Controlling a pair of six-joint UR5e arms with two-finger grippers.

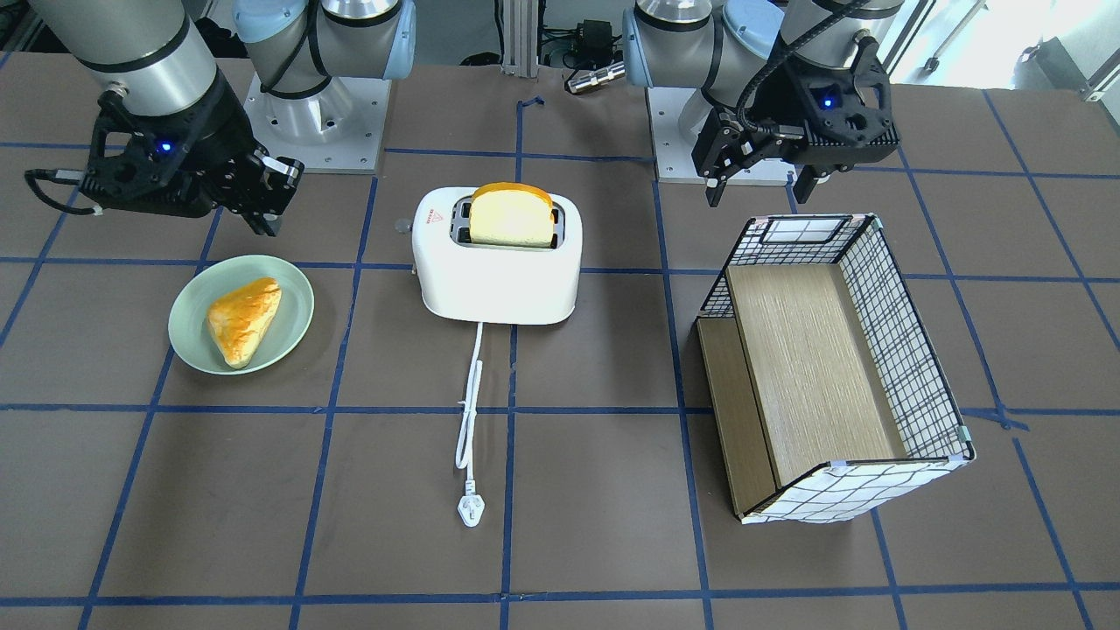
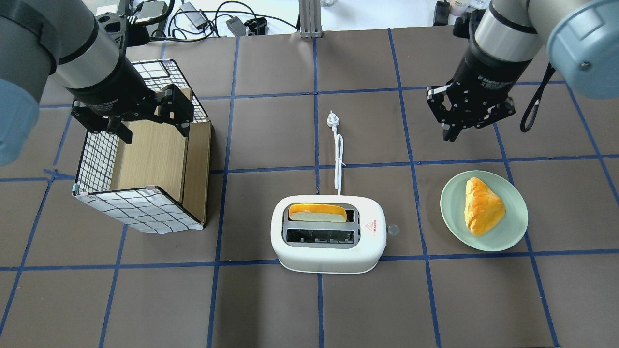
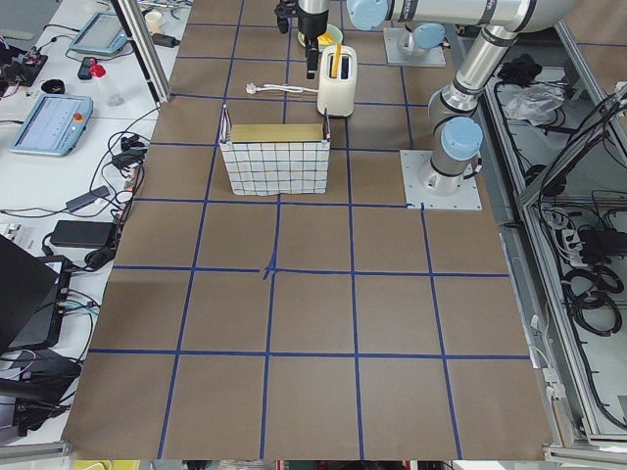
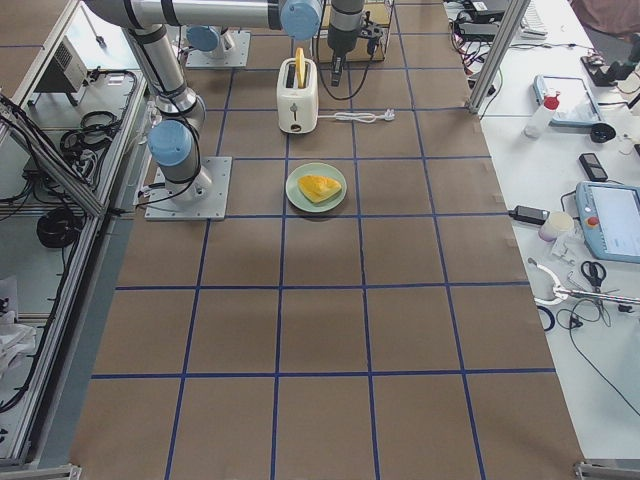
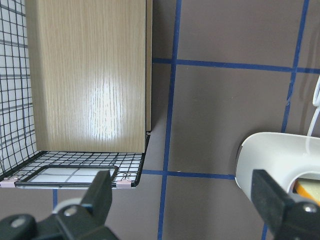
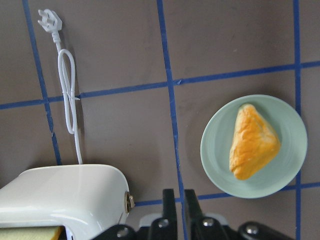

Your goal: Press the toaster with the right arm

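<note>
The white two-slot toaster (image 2: 329, 251) stands mid-table with a slice of toast (image 2: 316, 212) upright in its far slot. It also shows in the front view (image 1: 499, 280). Its small lever knob (image 2: 392, 230) sticks out of the end that faces the plate. Its cord runs away from the robot to the plug (image 2: 331, 119). My right gripper (image 2: 452, 133) hangs shut and empty above the table, beyond the plate and to the right of the toaster, apart from it. In the right wrist view the fingers (image 6: 169, 200) stand nearly together just past the knob (image 6: 129, 201). My left gripper (image 2: 152, 128) is open over the box.
A pale green plate (image 2: 512, 232) with a golden pastry (image 2: 483, 212) lies right of the toaster, below my right gripper. A wire-grid box with a wooden shelf (image 2: 140, 210) lies on its side at the left. Blue tape lines cross the brown table.
</note>
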